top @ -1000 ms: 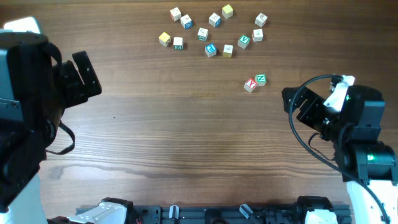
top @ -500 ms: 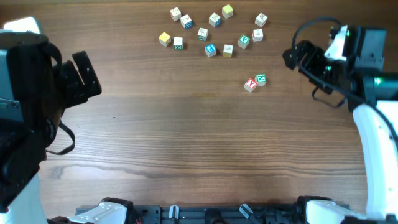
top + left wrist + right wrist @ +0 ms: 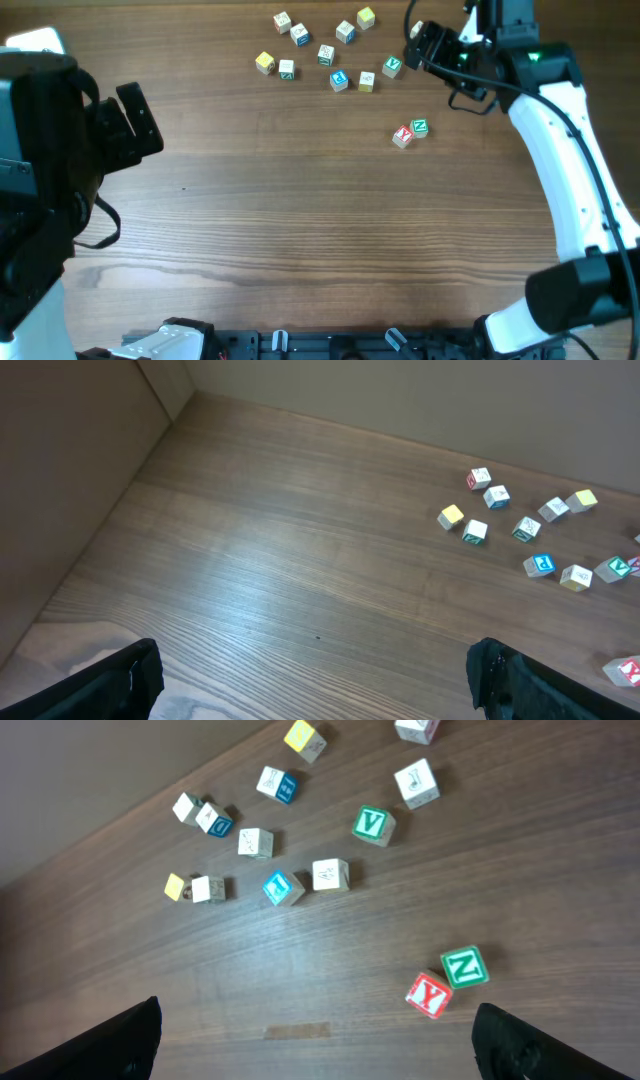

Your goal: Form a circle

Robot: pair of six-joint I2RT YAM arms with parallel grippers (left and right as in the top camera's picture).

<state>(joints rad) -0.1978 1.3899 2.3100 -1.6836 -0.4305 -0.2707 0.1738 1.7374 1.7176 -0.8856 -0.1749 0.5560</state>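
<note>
**Operator:** Wood-grain table (image 3: 300, 220), status from left to right. Left arm first.

**Technician:** The left gripper (image 3: 318, 685) is at the left edge of the table. Its jaws are spread wide with nothing between them. It is well apart from every cube.

**Operator:** Location of the letter cubes?

**Technician:** The letter cubes (image 3: 325, 54) lie near the far edge, right of centre. They form a loose scatter with gaps, not a closed ring. At the left end, a yellow cube (image 3: 264, 63) sits just beside a green-print cube (image 3: 287, 69). Near the right end is the green V cube (image 3: 392, 67).

**Operator:** Any cubes outside that group?

**Technician:** Two. A red Y cube (image 3: 402, 137) and a green N cube (image 3: 420, 127) touch each other. They lie nearer the robot, apart from the scatter.

**Operator:** Right arm?

**Technician:** The right gripper (image 3: 318, 1042) hangs above the right end of the scatter, close to the green V cube. Its jaws are fully apart and hold nothing.
</note>
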